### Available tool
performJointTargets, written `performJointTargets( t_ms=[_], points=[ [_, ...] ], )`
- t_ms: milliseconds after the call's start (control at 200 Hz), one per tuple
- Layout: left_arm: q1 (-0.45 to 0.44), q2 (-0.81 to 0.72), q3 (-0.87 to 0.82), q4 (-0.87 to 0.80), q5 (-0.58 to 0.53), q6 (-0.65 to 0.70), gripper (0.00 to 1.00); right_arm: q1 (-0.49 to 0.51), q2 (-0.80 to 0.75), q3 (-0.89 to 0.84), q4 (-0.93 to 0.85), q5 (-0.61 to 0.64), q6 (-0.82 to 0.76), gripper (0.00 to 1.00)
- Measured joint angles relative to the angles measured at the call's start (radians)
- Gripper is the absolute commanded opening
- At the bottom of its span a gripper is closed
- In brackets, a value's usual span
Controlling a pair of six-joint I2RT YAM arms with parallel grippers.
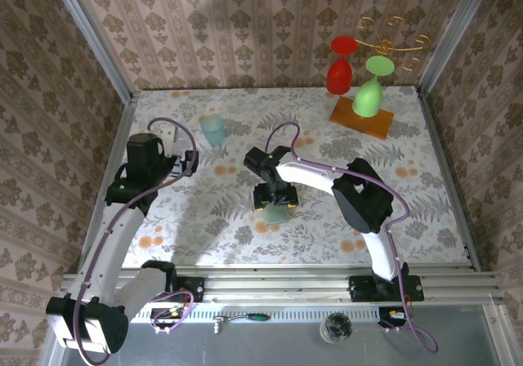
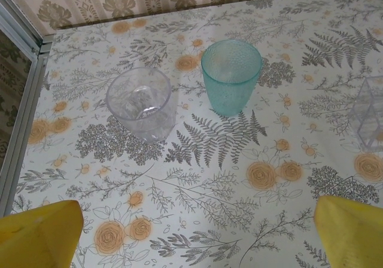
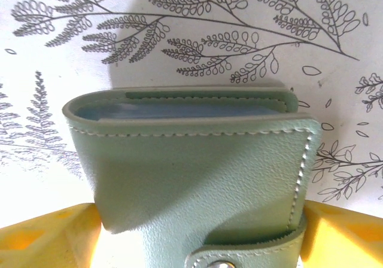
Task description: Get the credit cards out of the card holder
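Grey-green holder (image 3: 197,166), blue card (image 3: 179,110) showing inside, sits between opening right gripper (image 3: 200,211) fingers; well left of it, left gripper (image 2: 197,220) fingers spread wide.

No readable writing

No text, label, brand, number or sign can be read on the card holder (image 3: 197,178), the teal cup (image 2: 231,76), the clear cup (image 2: 142,103) or the table (image 2: 209,184); they carry stitching and printed flowers.

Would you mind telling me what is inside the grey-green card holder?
A blue strip shows between the card holder's folded panels, probably a card edge. Its front face covers the rest, so how many cards it holds cannot be told.
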Motion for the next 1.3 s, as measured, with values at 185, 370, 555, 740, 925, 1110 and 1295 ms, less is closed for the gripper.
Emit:
performJointTargets(
  t_ms=[185,370,555,740,925,1110,1295],
  points=[
    [0.000,0.039,0.000,-0.003,0.001,-0.013,1.00,0.000,-0.029,-0.003,0.006,-0.001,-0.008,0.84],
    [-0.027,0.086,0.000,-0.003,0.040,-0.095,1.00,-0.002,-0.074,-0.048,0.035,-0.013,-0.024,0.81],
    [-0.059,0.151,-0.005,0.001,0.111,-0.250,0.95,-0.018,-0.099,-0.080,0.064,-0.043,-0.067,0.73],
    [-0.129,0.244,-0.049,0.016,0.172,-0.422,0.90,-0.062,-0.148,-0.150,0.089,-0.068,-0.118,0.60],
    [-0.220,0.312,-0.089,0.074,0.225,-0.574,0.84,-0.089,-0.196,-0.211,0.132,-0.092,-0.147,0.49],
    [-0.303,0.391,-0.138,0.228,0.300,-0.720,0.78,-0.090,-0.200,-0.225,0.178,-0.107,-0.168,0.46],
    [-0.330,0.486,-0.151,0.343,0.397,-0.790,0.71,-0.090,-0.200,-0.233,0.200,-0.111,-0.167,0.42]
  ],
)
